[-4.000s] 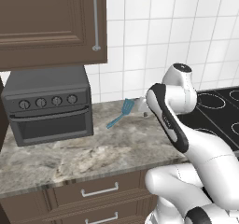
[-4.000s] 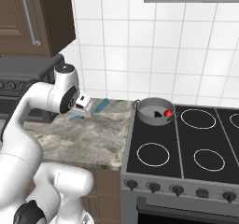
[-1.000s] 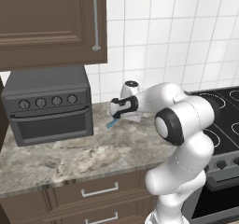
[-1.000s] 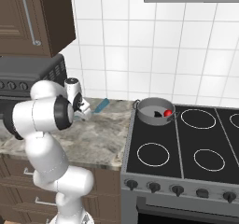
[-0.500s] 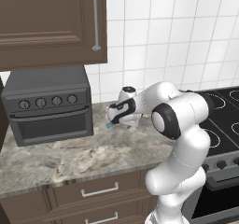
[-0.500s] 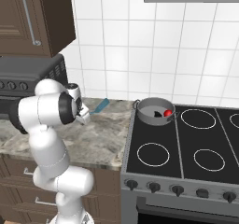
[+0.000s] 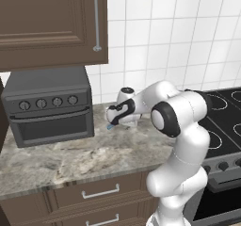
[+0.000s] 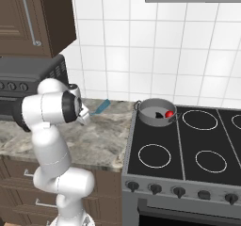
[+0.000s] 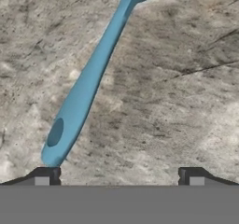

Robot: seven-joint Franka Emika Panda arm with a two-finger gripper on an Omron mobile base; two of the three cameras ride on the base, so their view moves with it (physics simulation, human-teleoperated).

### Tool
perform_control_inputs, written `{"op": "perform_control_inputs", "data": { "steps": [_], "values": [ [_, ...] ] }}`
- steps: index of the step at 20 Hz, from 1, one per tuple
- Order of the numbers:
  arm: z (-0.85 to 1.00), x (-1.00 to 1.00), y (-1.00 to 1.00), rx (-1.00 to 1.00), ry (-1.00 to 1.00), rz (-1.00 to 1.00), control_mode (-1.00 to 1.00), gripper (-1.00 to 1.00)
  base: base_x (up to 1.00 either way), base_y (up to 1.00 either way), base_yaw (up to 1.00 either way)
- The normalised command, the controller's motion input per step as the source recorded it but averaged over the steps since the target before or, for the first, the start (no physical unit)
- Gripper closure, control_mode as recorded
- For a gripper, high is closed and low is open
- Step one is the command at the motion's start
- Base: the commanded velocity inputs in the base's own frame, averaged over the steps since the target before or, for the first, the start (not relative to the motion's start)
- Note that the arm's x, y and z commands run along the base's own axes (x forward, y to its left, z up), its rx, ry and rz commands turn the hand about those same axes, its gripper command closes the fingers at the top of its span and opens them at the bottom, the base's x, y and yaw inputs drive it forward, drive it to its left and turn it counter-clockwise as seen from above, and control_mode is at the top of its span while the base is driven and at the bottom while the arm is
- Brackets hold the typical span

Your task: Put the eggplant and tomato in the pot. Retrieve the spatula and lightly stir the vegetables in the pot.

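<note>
The light blue spatula (image 9: 88, 87) lies flat on the granite counter, its handle end with the hole close to my left fingertip (image 9: 46, 175). My gripper (image 9: 119, 178) hovers low over that handle end, open wide with nothing between the fingers. In the left base view the gripper (image 7: 112, 120) points down at the counter, with a bit of the spatula (image 7: 109, 125) under it. The spatula's blade (image 8: 101, 107) shows beyond the hand (image 8: 85, 116). The grey pot (image 8: 143, 118) stands on the stove's back left burner with the red tomato (image 8: 169, 113) inside. The eggplant is in the pot too.
A dark toaster oven (image 7: 47, 107) stands on the counter left of the gripper, under a brown wall cabinet (image 7: 52, 22). The black stovetop (image 8: 188, 145) lies to the right of the counter. Bare granite counter (image 7: 84, 159) stretches toward the front edge.
The hand has dropped a little lower and slightly left, closer to the spatula's handle on the counter. The jaws have stayed open. Pot and tomato have not moved.
</note>
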Motion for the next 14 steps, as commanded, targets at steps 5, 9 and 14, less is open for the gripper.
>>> {"op": "perform_control_inputs", "data": {
  "steps": [5,9,14],
  "values": [
    [0.0,0.26,0.13,0.0,0.0,-0.03,-1.0,-1.0,0.0,0.0,0.0],
    [-0.02,0.21,0.12,0.0,0.0,-0.03,-1.0,-1.0,0.0,0.0,0.0],
    [-0.15,0.06,0.14,0.0,0.0,-0.03,-1.0,-1.0,0.0,0.0,0.0]
  ]
}}
